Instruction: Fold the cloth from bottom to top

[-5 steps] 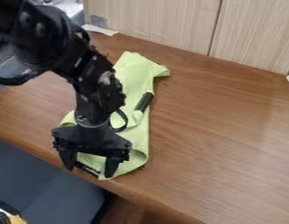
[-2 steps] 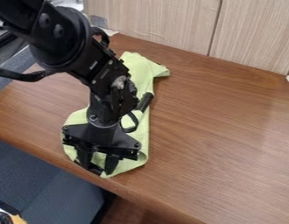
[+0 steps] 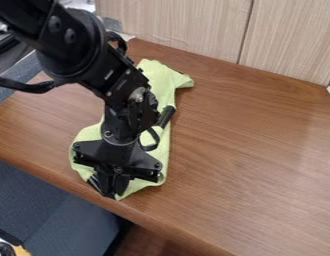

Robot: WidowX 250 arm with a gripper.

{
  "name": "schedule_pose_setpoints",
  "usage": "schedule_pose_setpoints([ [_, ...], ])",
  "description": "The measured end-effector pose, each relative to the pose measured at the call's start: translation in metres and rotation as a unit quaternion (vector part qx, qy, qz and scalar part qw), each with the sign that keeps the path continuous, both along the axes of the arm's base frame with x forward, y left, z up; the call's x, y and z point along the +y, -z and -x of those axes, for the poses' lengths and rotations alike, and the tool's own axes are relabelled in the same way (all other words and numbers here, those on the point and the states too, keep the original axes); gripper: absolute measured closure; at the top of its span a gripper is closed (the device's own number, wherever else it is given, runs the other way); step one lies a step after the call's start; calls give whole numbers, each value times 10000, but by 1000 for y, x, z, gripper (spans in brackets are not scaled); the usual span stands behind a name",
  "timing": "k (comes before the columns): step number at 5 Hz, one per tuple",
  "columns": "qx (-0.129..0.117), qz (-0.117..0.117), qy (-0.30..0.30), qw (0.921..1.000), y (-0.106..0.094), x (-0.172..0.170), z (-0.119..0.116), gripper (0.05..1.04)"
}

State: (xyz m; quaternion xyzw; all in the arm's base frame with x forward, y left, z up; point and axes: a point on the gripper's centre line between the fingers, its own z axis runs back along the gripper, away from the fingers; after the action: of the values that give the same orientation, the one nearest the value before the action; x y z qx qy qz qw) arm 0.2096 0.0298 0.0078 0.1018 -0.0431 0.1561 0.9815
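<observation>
A light green cloth [image 3: 156,79] lies lengthwise on the table, from near the back panel down to the front edge, its middle partly hidden behind the arm. The black gripper [image 3: 113,193] is low over the cloth's bottom end, with its fingers drawn together and the cloth's edge gathered between them. On the cloth's right side, just beside the arm, rests a dark handle-like object [image 3: 166,116]. A small dark piece at the cloth's lower left edge is too unclear to name.
The brown wooden table [image 3: 254,165] extends to the right. Pale wood panels [image 3: 194,25] rise behind it. Below the table's front edge at lower left is a dark blue-grey chair [image 3: 51,207].
The gripper has moved slightly right, and its widely spread fingers have closed. The cloth's lower right edge has drawn inward toward them.
</observation>
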Motion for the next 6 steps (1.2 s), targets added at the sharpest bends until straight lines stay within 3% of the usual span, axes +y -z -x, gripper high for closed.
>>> schedule_pose_setpoints([
  [1, 155, 38, 179, 9997, -1, -1, 2, 1008],
  [3, -87, 165, 397, 9990, -48, 1, -3, 1020],
  [4, -269, 305, 383, 9984, -71, 1, -22, 1020],
  [5, -524, 463, 392, 9968, -95, 1, -64, 1020],
  [6, -579, 594, 357, 9959, -104, 3, -106, 1020],
])
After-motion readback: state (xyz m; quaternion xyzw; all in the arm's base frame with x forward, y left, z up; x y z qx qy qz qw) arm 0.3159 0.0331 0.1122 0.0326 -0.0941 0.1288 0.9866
